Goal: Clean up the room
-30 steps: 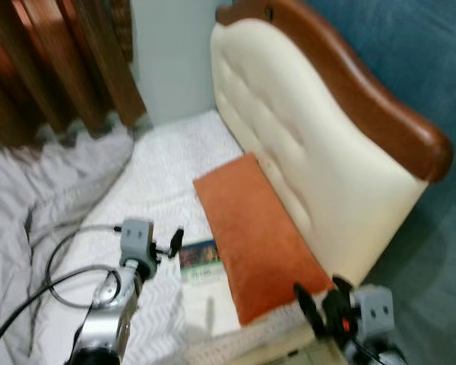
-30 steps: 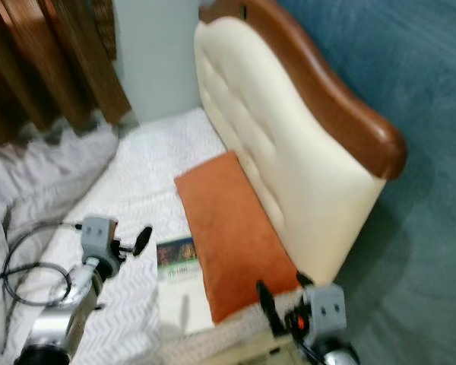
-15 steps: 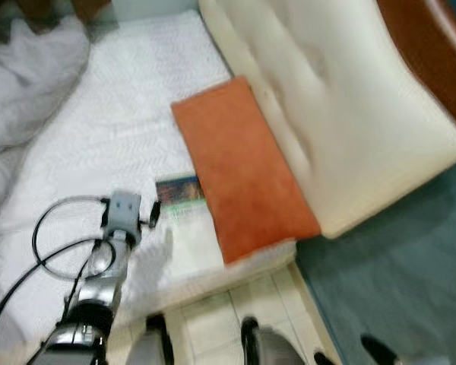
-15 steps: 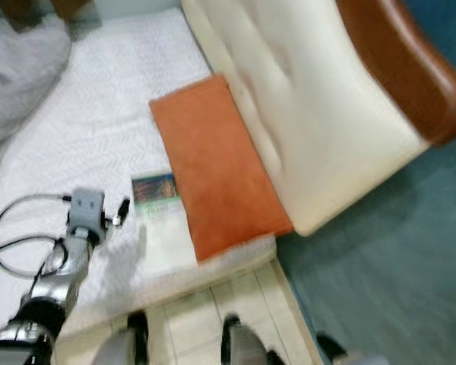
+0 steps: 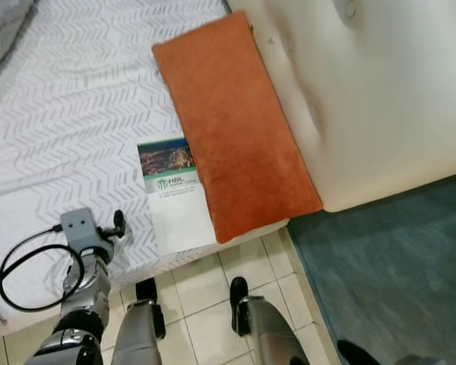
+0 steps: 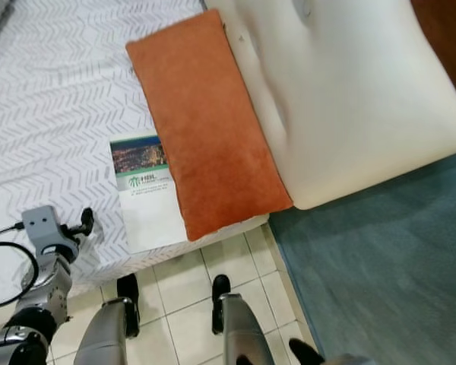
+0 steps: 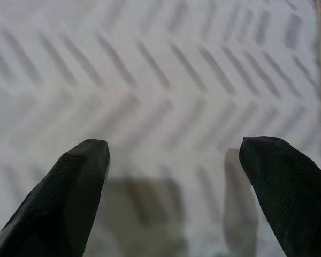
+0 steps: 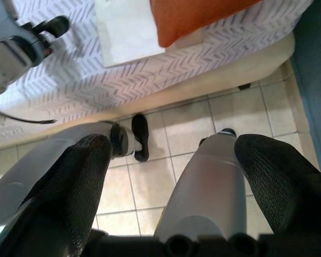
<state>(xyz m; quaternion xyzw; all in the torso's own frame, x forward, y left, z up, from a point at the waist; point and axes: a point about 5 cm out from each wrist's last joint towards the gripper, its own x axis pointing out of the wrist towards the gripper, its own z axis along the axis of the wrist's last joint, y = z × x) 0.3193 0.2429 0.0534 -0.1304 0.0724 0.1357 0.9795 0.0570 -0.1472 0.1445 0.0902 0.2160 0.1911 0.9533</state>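
Head views: a bed with a white chevron-patterned mattress cover (image 5: 68,91); on it a long rust-orange velvet cushion (image 5: 232,122) lying against the cream padded headboard (image 5: 380,99); a white booklet with a city photograph on its cover (image 5: 175,194) flat near the mattress edge, touching the cushion's side and apparently tucked slightly under it. Left end effector (image 5: 118,226) hovers low over the mattress near the booklet's lower corner, apart from it. Cream floor tiles (image 5: 205,285) lie below the bed, and a teal wall stands behind the headboard; the robot's own legs stand at the bedside. Left wrist view: left end effector fingers (image 7: 69,182) spread wide over bare chevron fabric, nothing between them. Right wrist view: right end effector (image 8: 171,182) hangs idle, pointing at the floor, fingers wide, empty. Judged step: approach to the booklet, the likely item to tidy. Next move calls for shifting the left end effector onto the booklet's free edge, then closing.
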